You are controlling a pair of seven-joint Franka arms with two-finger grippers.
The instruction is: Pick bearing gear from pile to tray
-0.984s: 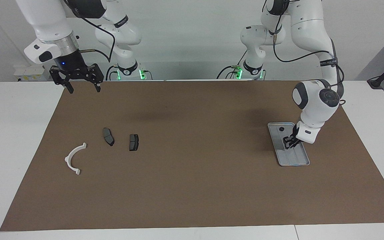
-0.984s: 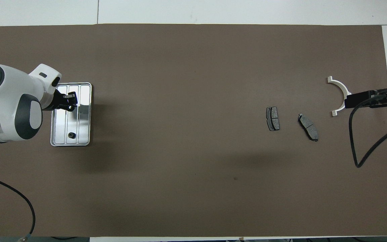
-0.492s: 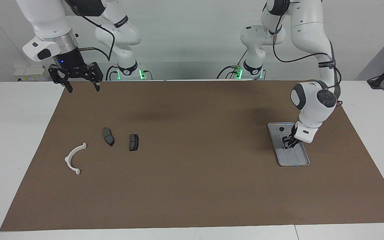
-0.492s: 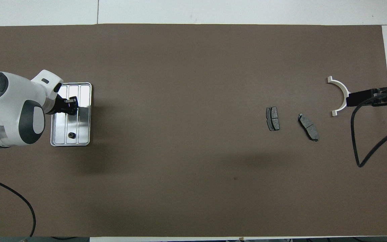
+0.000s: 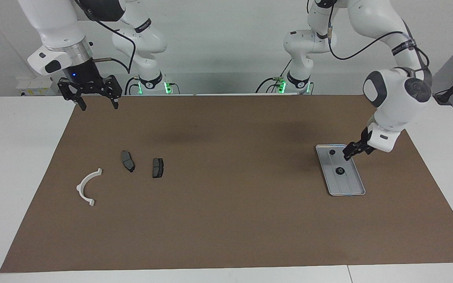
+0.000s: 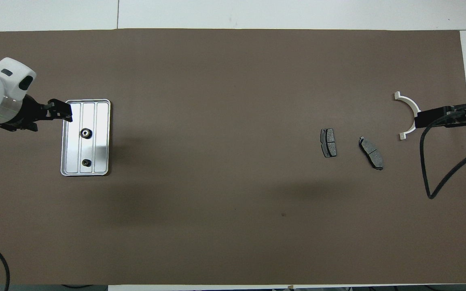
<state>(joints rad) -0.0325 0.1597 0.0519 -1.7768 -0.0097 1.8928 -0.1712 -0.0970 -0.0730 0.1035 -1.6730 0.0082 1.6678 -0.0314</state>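
Note:
The silver tray [image 5: 349,186] [image 6: 102,121] lies toward the left arm's end of the table. Two small black bearing gears rest in it, one [image 5: 340,170] [image 6: 85,133] mid-tray, the other [image 5: 332,151] [image 6: 85,163] nearer the robots. My left gripper [image 5: 347,155] [image 6: 66,113] hangs open and empty over the tray's outer rim, clear of both gears. The pile toward the right arm's end is a white half-ring bracket [image 5: 89,186] [image 6: 409,115] and two dark brake pads [image 5: 127,160] [image 5: 157,167]. My right gripper [image 5: 97,104] waits open, raised over the mat's edge by its base.
A brown mat [image 5: 226,220] covers most of the white table. A black cable [image 6: 431,178] from the right arm loops over the mat near the bracket.
The left gripper opened, let a bearing gear drop onto the tray floor, then rose and drew back toward the tray's outer rim. The right arm stayed put.

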